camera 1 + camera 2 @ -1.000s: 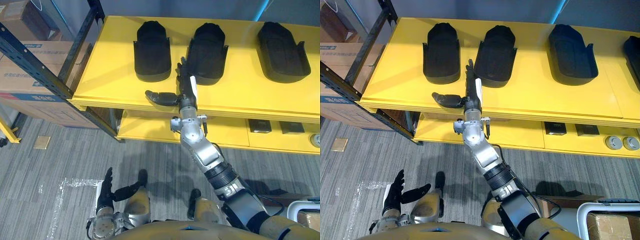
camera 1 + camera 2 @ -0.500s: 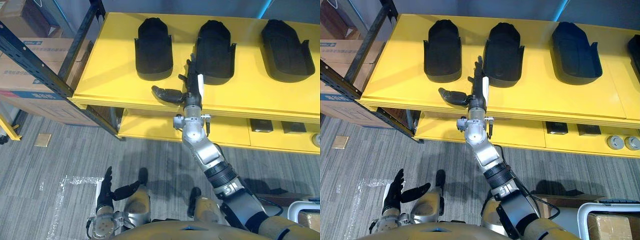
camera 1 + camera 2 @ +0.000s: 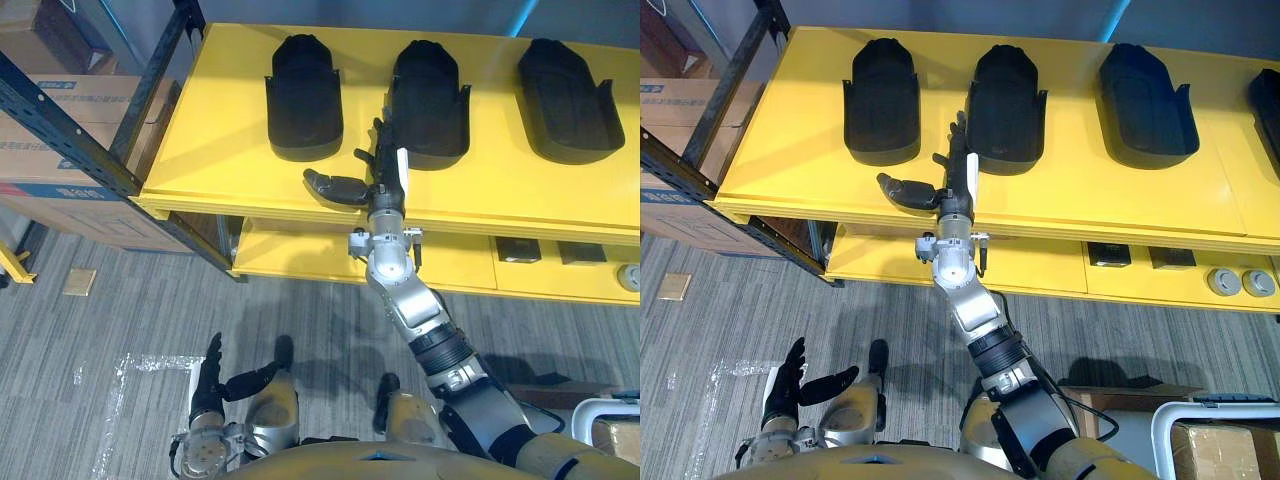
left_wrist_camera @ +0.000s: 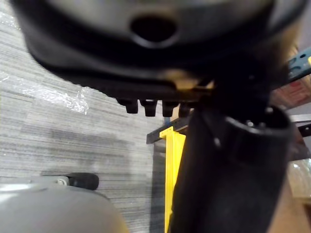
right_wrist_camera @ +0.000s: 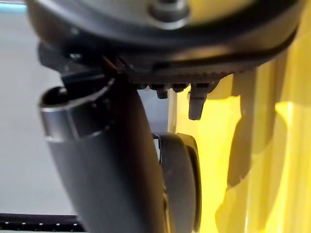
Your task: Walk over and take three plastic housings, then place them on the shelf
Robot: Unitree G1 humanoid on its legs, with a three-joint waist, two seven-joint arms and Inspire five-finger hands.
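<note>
Head views: steeply down from above, sharing the shelf point(image 3: 220, 120) and floor point(image 3: 120, 300).
Left wrist view: close, facing floor.
Right wrist view: close, facing shelf.

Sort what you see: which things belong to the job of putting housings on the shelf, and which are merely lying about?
Belong to the job:
left housing
middle housing
right housing
yellow shelf
right hand, open beside the middle housing
left hand, open, hanging low

Lying about:
cardboard boxes
dark rack
small black parts on the lower level
</note>
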